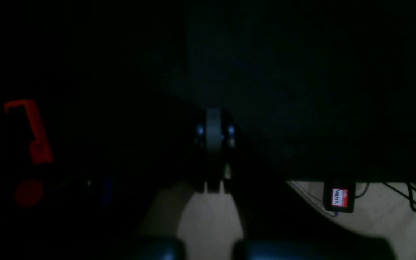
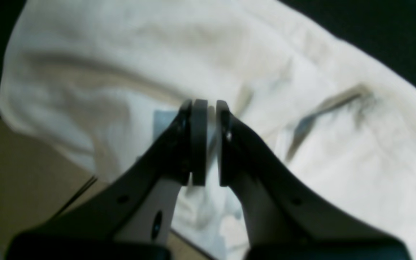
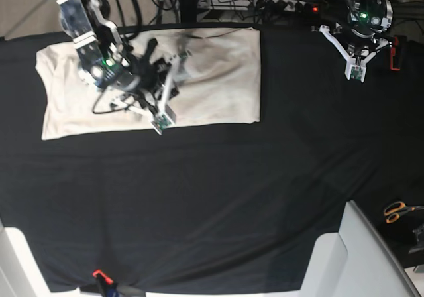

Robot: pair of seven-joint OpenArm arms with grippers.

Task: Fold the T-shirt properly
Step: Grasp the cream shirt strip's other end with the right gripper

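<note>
Here the right gripper (image 3: 161,120), nearly closed on nothing, is hovering directly over the T-shirt (image 3: 218,78), its long axis stretching sideways beneath, while the closed left gripper (image 3: 356,73) is sitting well off to the side.

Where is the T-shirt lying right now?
In the base view the T-shirt lies spread on the black cloth at the upper left, along the far edge, under the right gripper.
</note>
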